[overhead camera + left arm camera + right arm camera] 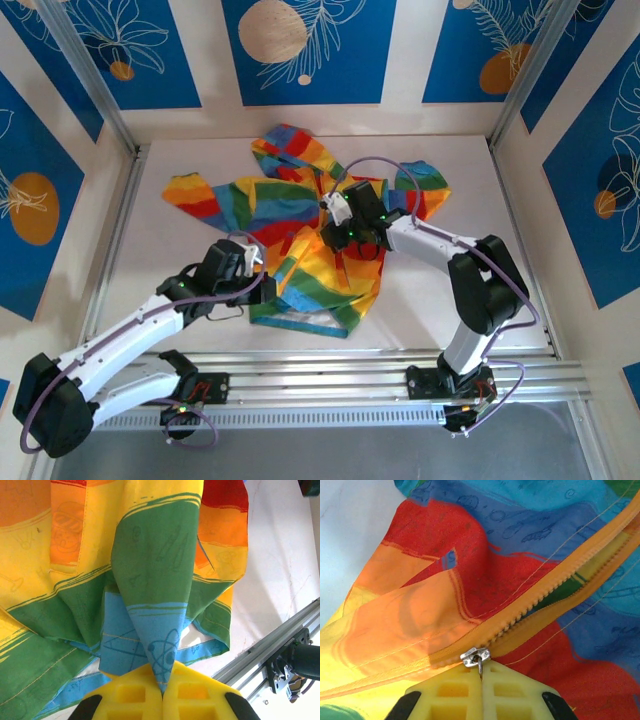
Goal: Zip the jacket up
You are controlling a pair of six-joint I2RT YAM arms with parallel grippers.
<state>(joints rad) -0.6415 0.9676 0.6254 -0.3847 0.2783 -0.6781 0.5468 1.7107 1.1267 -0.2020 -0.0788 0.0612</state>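
Left arm (120, 335) stretched forward, left pincer (162, 692) clamped closed, right arm (430, 240) folded inward, right pincer (481, 677) clamped closed

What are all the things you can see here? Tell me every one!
rainbow-striped fabric jacket: one, red, orange, yellow, green and blue, lying on the table
orange zipper: one, on the jacket, partly open
small silver metal zipper pull: one, at the right hand's fingertips
white table: one, under the jacket
blue wall panels with leaf drawings: several, around the table
silver metal rails: a few, along the near edge
white robot arms: two, purple cables, near edge
left hand: one, yellow fingers, shut on the jacket's blue hem
right hand: one, yellow fingers, shut on the zipper pull
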